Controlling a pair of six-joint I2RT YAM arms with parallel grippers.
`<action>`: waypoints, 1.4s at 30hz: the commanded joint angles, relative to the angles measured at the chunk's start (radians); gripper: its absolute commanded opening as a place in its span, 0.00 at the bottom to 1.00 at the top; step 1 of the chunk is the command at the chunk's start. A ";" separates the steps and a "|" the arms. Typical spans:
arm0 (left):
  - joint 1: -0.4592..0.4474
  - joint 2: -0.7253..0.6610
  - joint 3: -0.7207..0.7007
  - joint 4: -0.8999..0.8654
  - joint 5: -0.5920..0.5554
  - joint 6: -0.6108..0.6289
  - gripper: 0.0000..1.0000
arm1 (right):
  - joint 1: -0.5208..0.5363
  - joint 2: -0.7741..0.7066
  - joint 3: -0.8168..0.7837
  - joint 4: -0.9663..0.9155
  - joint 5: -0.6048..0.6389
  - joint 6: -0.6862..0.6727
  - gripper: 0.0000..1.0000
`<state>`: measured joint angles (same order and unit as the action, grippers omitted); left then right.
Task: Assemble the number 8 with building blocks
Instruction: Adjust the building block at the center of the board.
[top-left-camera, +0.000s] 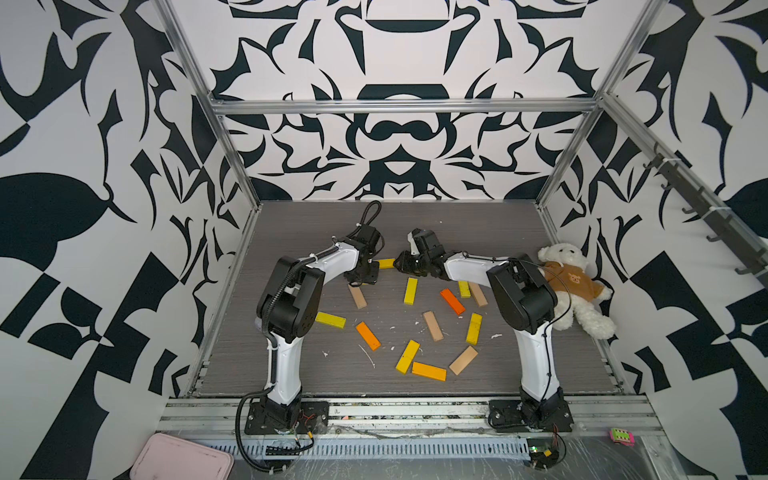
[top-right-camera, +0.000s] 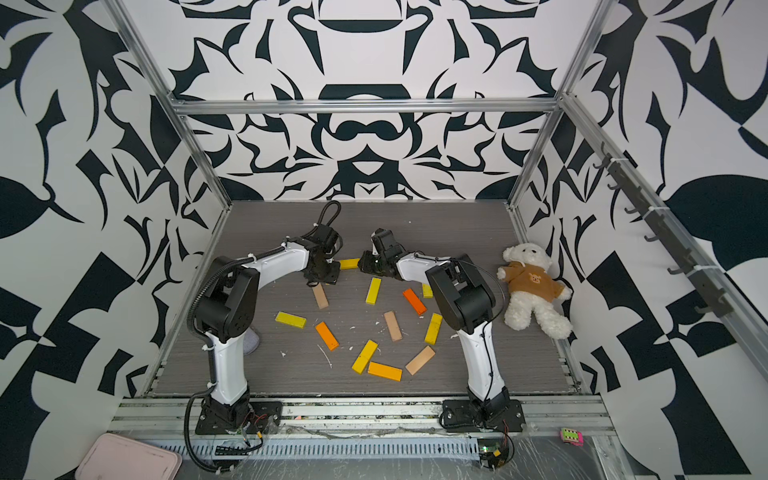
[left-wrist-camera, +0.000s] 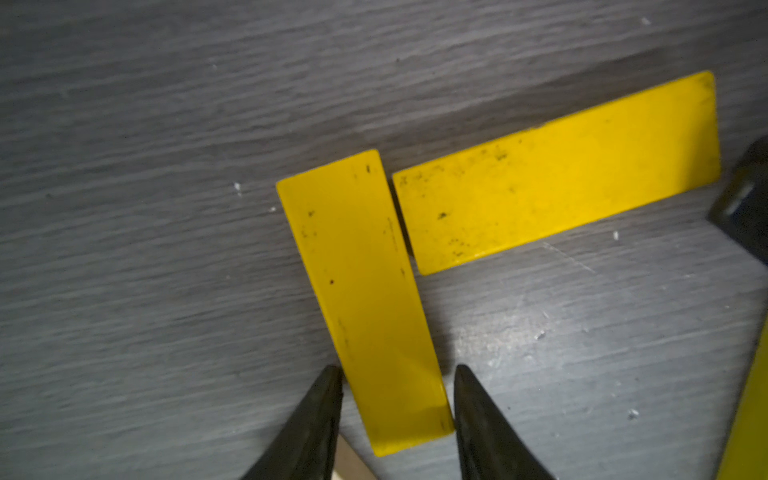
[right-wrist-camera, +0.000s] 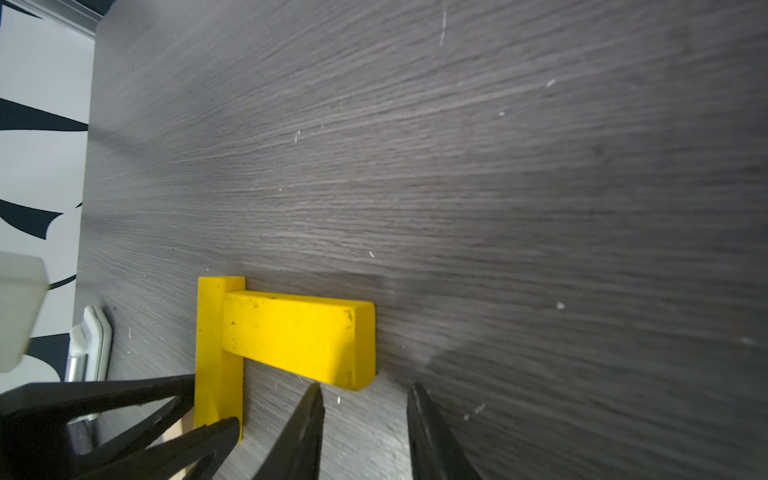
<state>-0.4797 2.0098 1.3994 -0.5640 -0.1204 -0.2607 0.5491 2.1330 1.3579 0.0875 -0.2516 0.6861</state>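
Left wrist cam first: the left fingers (left-wrist-camera: 482, 424) sit on either side of a yellow block (left-wrist-camera: 361, 299), near one end of it, and the block lies flat on the grey surface (left-wrist-camera: 166, 208). One tip is right on the block's long edge. The other is a hair off or just touching, so honestly I can't tell if they're pinching it or only straddling it. A second yellow block (left-wrist-camera: 557, 170) lies crosswise, its short end just beside the first one's long side at the end away from the fingers. The two make a corner with a thin dark gap between them.

Right wrist cam: the right fingers (right-wrist-camera: 428, 436) stand a little apart with nothing between them, just bare surface. Their tips are close by the free end of the second yellow block.

In both top views the left arm (top-left-camera: 291, 291) and right arm (top-left-camera: 519, 299) lean in toward each other, with that second block between their ends. The other blocks (top-left-camera: 428, 371), yellow, orange and tan, lie scattered flat closer to the arm bases. A white teddy bear (top-left-camera: 573, 282) lies at the right edge of the surface, beside the right arm.
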 joint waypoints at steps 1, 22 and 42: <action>0.014 0.022 0.007 -0.007 0.008 0.007 0.47 | 0.006 -0.007 0.041 0.027 -0.010 0.017 0.35; 0.061 0.007 0.007 -0.010 0.022 0.042 0.45 | 0.057 0.019 0.051 0.086 0.018 0.086 0.30; 0.095 0.001 -0.002 -0.013 0.035 0.050 0.44 | 0.060 0.016 0.056 0.078 0.053 0.082 0.29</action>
<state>-0.3935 2.0144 1.3994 -0.5640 -0.1001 -0.2153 0.6037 2.1590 1.3792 0.1478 -0.2199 0.7620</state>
